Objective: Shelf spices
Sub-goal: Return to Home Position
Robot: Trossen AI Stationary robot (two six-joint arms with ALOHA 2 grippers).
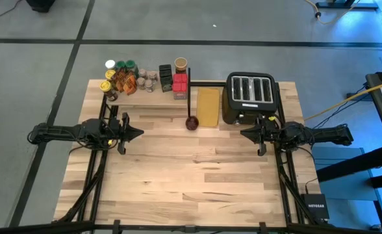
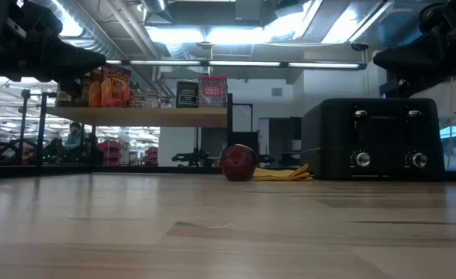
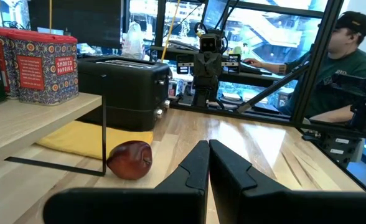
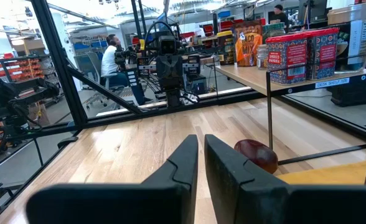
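Clenched and empty, left pincer (image 1: pixel 134 133) and right pincer (image 1: pixel 246 134) hang mid-frame, with the spices (image 1: pixel 129 79) on the shelf (image 2: pixel 158 117) upper left, nearer the left arm.

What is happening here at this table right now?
Nothing is being handled at this moment. The left gripper and the right gripper hang shut and empty above the table, tips pointing at each other. The spices stand together on the shelf at the table's far left. A dark red round object lies by the yellow cloth, left of the black toaster.

high: overhead, whole table (image 1: pixel 178 169) | low: tabletop level, toward shelf (image 2: pixel 158 116) | wrists: facing inward, share shelf
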